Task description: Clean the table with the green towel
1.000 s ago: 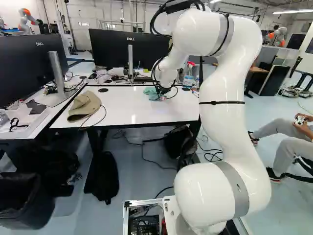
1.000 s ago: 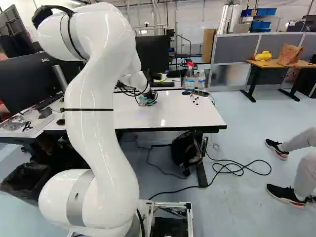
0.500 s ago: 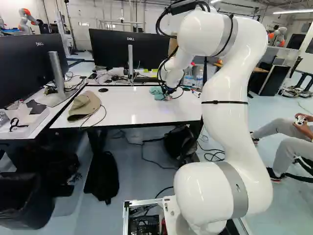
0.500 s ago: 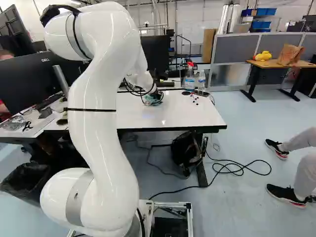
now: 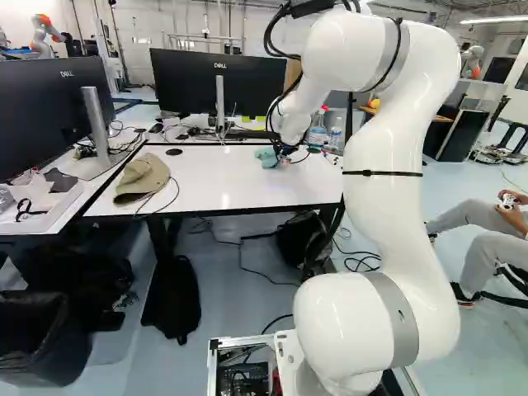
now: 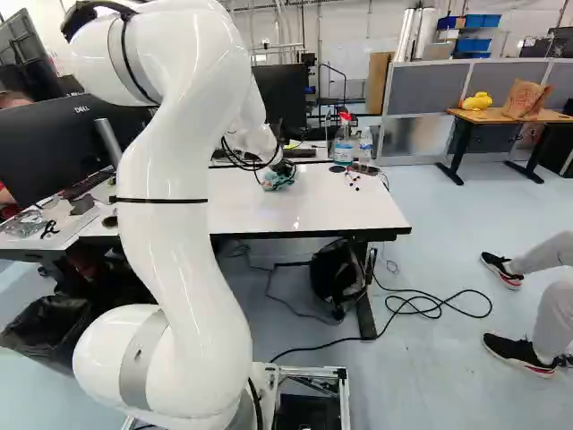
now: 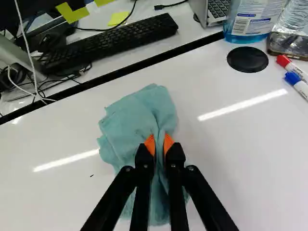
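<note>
Across the table (image 5: pixel 214 186), jaws pinching the towel (image 7: pixel 132 118) have slid nearer the spray bottle (image 6: pixel 342 149).

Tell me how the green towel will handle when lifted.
The towel should be floppy, as it bunches into soft folds at the gripper. Its outer edges would probably droop, since a narrow pinch holds it. It looks thin, so probably light.

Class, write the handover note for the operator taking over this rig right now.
Claw: shut on the green towel.
Towel: bunched on the white tabletop. A small dark speck lies beside it; red marker and blue marker near the round black disc; cap at the left of the left base view.
Done: towel gripped; how much is wiped, I cannot tell.
Left: the speck, probably more wiping.
</note>
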Tool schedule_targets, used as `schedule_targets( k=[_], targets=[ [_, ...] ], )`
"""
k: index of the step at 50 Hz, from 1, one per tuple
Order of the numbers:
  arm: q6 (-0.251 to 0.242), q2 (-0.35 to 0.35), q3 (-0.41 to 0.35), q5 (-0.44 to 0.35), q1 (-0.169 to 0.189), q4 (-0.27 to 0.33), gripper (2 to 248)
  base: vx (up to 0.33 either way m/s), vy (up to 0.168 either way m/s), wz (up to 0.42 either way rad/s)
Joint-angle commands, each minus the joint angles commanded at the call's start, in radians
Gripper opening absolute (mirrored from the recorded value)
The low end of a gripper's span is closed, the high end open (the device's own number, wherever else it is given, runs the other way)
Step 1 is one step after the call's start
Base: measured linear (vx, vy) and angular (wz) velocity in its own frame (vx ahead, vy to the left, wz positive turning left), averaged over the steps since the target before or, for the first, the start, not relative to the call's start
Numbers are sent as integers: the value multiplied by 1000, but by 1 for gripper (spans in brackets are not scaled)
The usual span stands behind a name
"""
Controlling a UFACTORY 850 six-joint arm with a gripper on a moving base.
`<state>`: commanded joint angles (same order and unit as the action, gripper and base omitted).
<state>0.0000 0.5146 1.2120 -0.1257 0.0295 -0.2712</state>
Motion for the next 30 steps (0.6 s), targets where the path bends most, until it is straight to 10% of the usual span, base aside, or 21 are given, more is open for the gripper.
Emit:
schedule_targets(
  k=[30],
  targets=[
    [0, -144, -141, 0, -29, 0, 41, 0, 0, 0]
  ],
)
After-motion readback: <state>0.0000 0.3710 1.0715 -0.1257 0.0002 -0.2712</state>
